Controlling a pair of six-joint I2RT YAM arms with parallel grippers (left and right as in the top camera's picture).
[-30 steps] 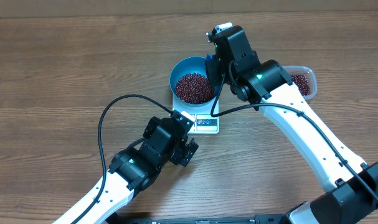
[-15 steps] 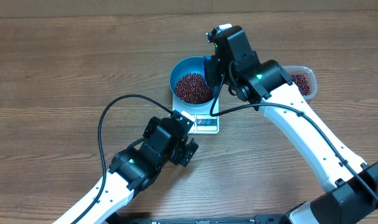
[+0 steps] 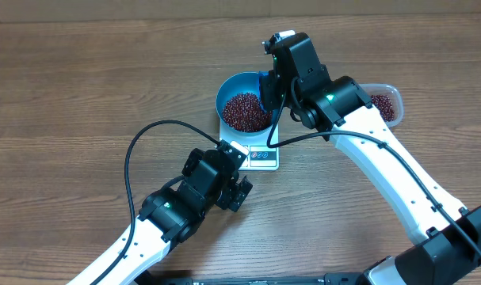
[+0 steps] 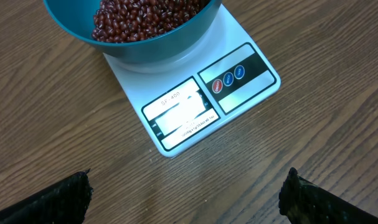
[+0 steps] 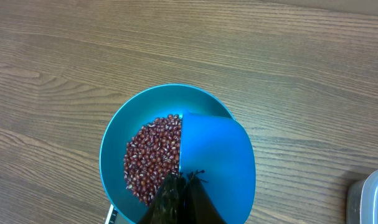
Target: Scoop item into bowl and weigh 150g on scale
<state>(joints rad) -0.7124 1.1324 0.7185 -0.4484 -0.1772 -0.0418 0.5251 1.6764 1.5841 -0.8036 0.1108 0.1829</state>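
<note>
**Bowl of beans on the scale, scoop held over its rim**

Nearest the tabletop's front edge, the left gripper hovers just short of the scale. Its fingers stand wide apart and hold nothing. The left wrist view best shows the scale's front panel: a display window washed out by glare, so that no reading can be told, and beside it three round buttons, one red and two blue. In the overhead view this panel is too small to read.

The scale lies near the middle of the tabletop. The blue bowl sits on its farther part, and the red-brown beans heap in the bowl's bottom.

Beyond, the right gripper is over the bowl's right rim, its fingers pressed together on the handle of a blue scoop. The right wrist view shows the scoop's mouth tipped into the bowl, covering the right part of the bean heap. From overhead the arm hides most of the scoop.

Towards the right edge, a clear tub holds more beans. The overhead view shows one end of it past the right arm; the right wrist view catches only a corner.
</note>
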